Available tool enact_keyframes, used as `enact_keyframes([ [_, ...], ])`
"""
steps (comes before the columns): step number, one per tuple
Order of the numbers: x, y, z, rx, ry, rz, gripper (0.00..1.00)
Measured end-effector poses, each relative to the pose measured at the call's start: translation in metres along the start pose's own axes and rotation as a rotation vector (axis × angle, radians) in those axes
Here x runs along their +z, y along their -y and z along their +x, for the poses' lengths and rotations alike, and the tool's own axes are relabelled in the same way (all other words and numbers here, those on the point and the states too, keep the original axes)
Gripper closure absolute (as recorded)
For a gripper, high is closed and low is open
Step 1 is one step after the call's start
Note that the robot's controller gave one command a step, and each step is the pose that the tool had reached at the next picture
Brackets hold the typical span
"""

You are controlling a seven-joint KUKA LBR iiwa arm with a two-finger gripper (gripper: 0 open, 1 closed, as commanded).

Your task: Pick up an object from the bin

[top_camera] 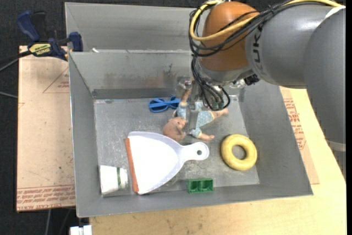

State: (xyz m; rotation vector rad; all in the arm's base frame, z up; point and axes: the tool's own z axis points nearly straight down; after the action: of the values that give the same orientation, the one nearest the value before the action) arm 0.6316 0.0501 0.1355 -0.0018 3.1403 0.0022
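Pink doll (175, 128) lies mid-bin beneath the tool (192, 120), whose opening I cannot tell; its uneven limbs may slip free when lifted.

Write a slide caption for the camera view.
Robot hand low over a small doll, beside a white dustpan and a yellow ring.

A small pink-skinned doll (176, 128) in pale blue lies mid-floor of the bin (81, 135).

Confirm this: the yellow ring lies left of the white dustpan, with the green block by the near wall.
Not quite. The camera view shows the yellow ring right of the white dustpan, not left; the green block is by the near wall.
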Motion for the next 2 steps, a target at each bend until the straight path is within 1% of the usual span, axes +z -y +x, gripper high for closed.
enact_keyframes([
  [1,0.017,-0.001,-0.004,-0.081,0.007,0.000,0.00],
  [2,0.046,-0.014,-0.019,0.331,-0.007,-0.001,1.00],
])
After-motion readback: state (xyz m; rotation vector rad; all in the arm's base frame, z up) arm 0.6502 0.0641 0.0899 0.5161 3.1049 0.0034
